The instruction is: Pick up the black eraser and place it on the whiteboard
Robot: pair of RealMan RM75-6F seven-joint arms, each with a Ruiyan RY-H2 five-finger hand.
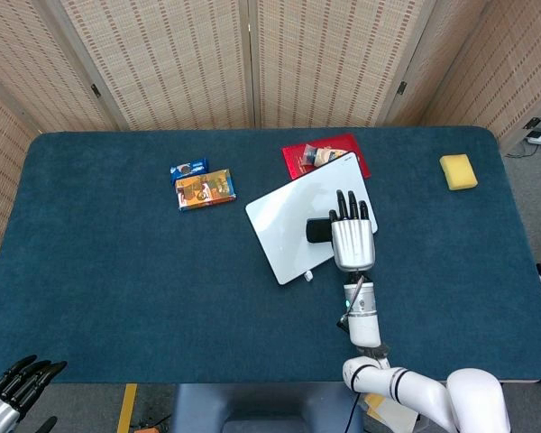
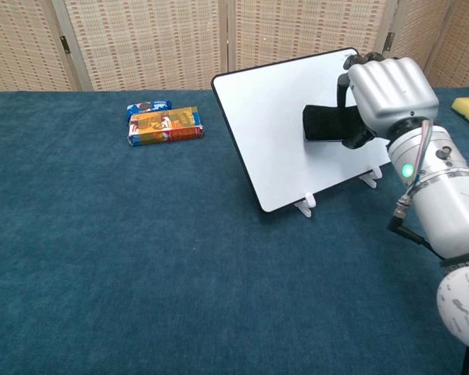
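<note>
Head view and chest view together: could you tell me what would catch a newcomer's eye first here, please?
First, the right hand holding the black eraser in front of the tilted whiteboard, which is propped on small white feet near the table's middle. Next, the bright yellow sponge at the far right of the blue table, and the snack packets left of the board. The left hand shows only at the head view's bottom-left corner.

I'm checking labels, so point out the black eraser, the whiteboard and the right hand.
black eraser (image 2: 322, 123), chest view, its front face.
whiteboard (image 2: 273, 125), chest view, bare white surface.
right hand (image 1: 352, 240), head view, back of hand.
</note>
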